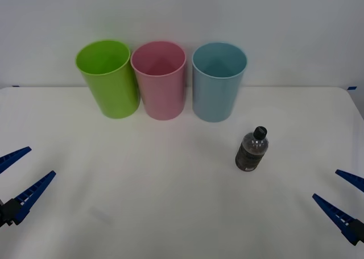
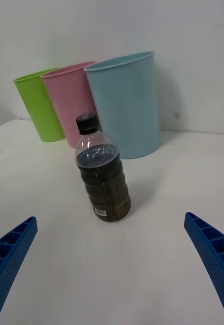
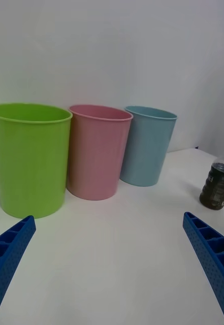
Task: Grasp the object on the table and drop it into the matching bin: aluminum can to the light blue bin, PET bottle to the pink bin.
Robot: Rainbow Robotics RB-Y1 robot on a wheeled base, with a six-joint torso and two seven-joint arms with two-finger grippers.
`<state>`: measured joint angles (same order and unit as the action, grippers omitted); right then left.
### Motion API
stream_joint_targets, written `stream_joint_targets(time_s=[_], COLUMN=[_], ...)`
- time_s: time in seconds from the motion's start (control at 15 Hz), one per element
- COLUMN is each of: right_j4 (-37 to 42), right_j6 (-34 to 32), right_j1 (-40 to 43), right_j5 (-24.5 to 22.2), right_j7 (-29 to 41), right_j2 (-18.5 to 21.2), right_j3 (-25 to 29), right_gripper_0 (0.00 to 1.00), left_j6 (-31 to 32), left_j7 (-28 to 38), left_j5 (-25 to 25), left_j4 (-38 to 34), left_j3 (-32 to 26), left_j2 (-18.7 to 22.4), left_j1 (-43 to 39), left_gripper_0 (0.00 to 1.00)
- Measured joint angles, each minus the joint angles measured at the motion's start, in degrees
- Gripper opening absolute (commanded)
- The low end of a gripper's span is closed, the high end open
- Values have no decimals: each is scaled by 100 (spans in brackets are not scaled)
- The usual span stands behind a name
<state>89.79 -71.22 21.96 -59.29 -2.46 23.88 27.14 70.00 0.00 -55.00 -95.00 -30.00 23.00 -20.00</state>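
A small clear PET bottle (image 1: 252, 150) (image 2: 102, 175) (image 3: 219, 180) with dark brown liquid and a black cap stands upright on the white table (image 1: 170, 213), right of centre. Behind it at the back stand the pink bin (image 1: 160, 80) (image 2: 72, 101) (image 3: 97, 151) and the light blue bin (image 1: 218, 81) (image 2: 126, 101) (image 3: 147, 145). My right gripper (image 1: 345, 197) (image 2: 112, 269) is open at the table's front right, well short of the bottle. My left gripper (image 1: 20, 176) (image 3: 109, 264) is open at the front left, far from it.
A lime green tub (image 1: 108, 77) (image 2: 40, 104) (image 3: 29, 157) stands left of the pink bin, the three in a row near the table's back edge before a white wall. Bare tabletop lies between the grippers and around the bottle.
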Motion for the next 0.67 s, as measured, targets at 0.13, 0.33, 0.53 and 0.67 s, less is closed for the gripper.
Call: stream_joint_targets(time_s=[0.13,0.33,0.53,0.67], right_j4=[-98,-127,-128,-128], right_j6=[-13,248,653,914], right_j1=[-26,-32,-56,-113], right_j5=[-9,39,112,141], right_j7=[-407,-957,-1322,-1364], right_j2=[-5,-5,-5,-6], right_j3=[-160,-433,-770,-1041], right_gripper_0=[100,100,100,100], left_j6=[0,0,0,0], left_j7=[0,0,0,0], left_j5=[0,0,0,0], left_j4=[0,0,0,0], left_j3=[0,0,0,0], left_j2=[0,0,0,0], left_j1=[0,0,0,0], left_gripper_0=[100,100,100,100])
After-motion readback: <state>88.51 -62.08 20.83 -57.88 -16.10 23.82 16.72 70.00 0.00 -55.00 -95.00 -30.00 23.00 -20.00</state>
